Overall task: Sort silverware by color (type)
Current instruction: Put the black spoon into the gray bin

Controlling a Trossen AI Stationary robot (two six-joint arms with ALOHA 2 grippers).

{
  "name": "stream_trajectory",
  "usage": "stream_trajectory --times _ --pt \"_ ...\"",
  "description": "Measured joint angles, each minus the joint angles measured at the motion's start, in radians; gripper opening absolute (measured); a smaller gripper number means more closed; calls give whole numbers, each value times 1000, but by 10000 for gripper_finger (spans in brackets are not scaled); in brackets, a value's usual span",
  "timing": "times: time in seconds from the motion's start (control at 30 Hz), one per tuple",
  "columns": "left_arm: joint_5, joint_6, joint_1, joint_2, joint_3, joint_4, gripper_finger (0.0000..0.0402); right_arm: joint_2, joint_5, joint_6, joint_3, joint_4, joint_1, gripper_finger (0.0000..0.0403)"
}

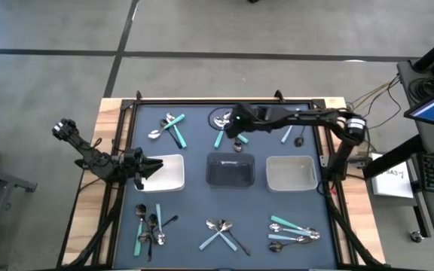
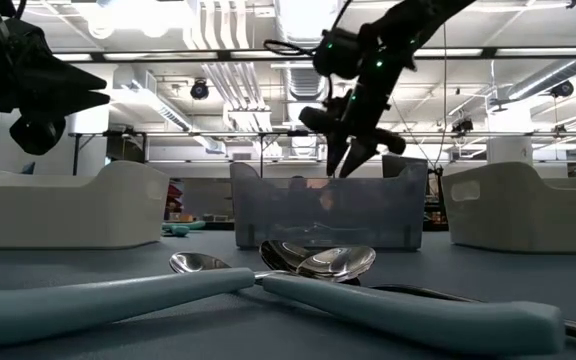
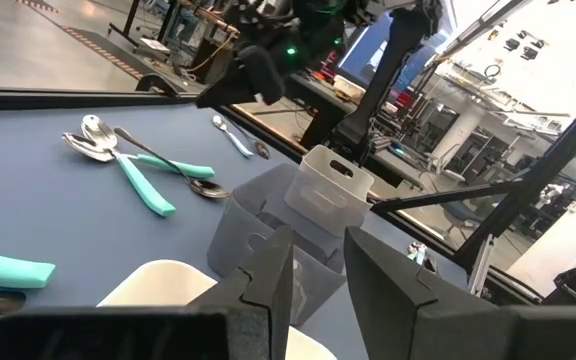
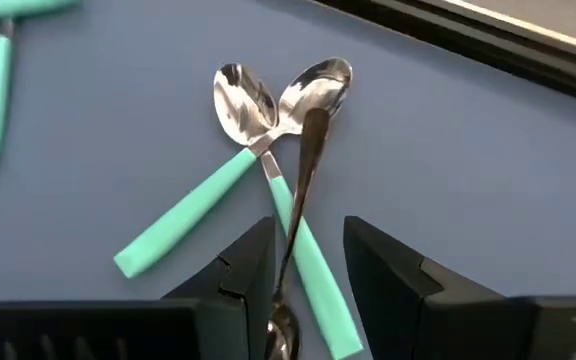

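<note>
My right gripper (image 1: 237, 143) (image 4: 308, 235) hangs open over the far-centre cluster, fingers pointing down, above the table (image 2: 348, 165). Below it a shiny silver spoon (image 4: 303, 190) lies across two teal-handled spoons (image 4: 183, 215) whose bowls touch. Its bowl end shows between my fingers, and no finger is seen touching it. My left gripper (image 1: 157, 167) (image 3: 318, 250) waits open above the left white tray (image 1: 173, 175). More silverware lies in clusters far-left (image 1: 168, 128), far-right (image 1: 288, 135), near-left (image 1: 149, 229), near-centre (image 1: 221, 229) and near-right (image 1: 292, 233).
Three small trays stand in a row across the dark mat: the left white one, a grey centre one (image 1: 230, 169) just nearer than my right gripper, and a white right one (image 1: 290, 173). The right arm stretches along the far edge (image 1: 307, 114). A raised frame (image 1: 126, 150) borders the mat.
</note>
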Motion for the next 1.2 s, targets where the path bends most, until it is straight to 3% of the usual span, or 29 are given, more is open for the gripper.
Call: stream_trajectory --times 0.37,0.77,1.2 --pt "0 0 0 0 0 0 76 172 -123 -33 114 -15 -44 109" --pt "0 0 0 0 0 0 76 296 -124 -33 210 -33 -93 136" --pt "0 0 0 0 0 0 76 350 -115 -34 211 -65 -111 109"
